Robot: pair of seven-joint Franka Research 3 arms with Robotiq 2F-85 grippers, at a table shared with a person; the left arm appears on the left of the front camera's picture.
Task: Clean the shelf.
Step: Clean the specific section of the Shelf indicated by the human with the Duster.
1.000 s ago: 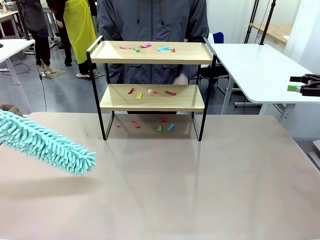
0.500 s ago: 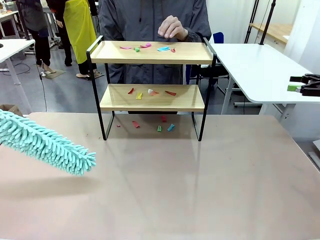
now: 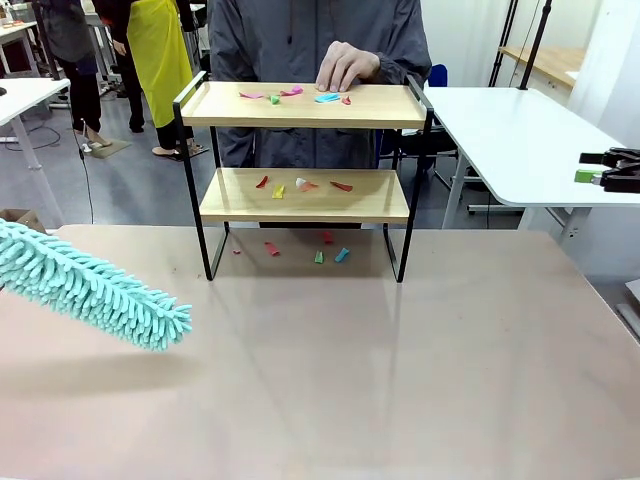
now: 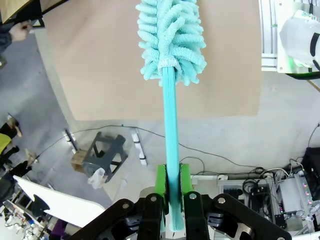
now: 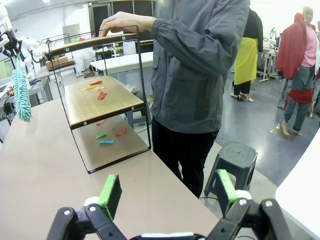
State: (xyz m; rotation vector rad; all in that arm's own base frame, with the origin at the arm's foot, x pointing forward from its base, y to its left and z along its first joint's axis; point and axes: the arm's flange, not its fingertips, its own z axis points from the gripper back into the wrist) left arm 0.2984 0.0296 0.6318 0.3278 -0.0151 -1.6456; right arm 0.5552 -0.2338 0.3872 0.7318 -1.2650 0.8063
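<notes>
The shelf (image 3: pixel 300 203) stands at the table's far middle, with coloured paper scraps (image 3: pixel 300 95) on its top board, more on the lower board and on the table beneath. A person's hand (image 3: pixel 345 68) rests at the top board's back edge. My left gripper (image 4: pixel 172 172) is shut on the teal handle of a fluffy teal duster (image 3: pixel 90 285), which hangs over the table's left side, well short of the shelf. My right gripper (image 5: pixel 167 192) is open and holds nothing, off the table's right end; from there the shelf (image 5: pixel 100 102) is seen side-on.
A person in a grey jacket (image 3: pixel 300 40) stands right behind the shelf. A white table (image 3: pixel 520 140) stands at the right, near my right gripper (image 3: pixel 603 172). A black stool (image 5: pixel 235 157) is on the floor. The brown tabletop (image 3: pixel 350 360) lies bare in front.
The person's hand has come up from behind the lower board and down onto the top board's back edge. The duster and both arms have held still.
</notes>
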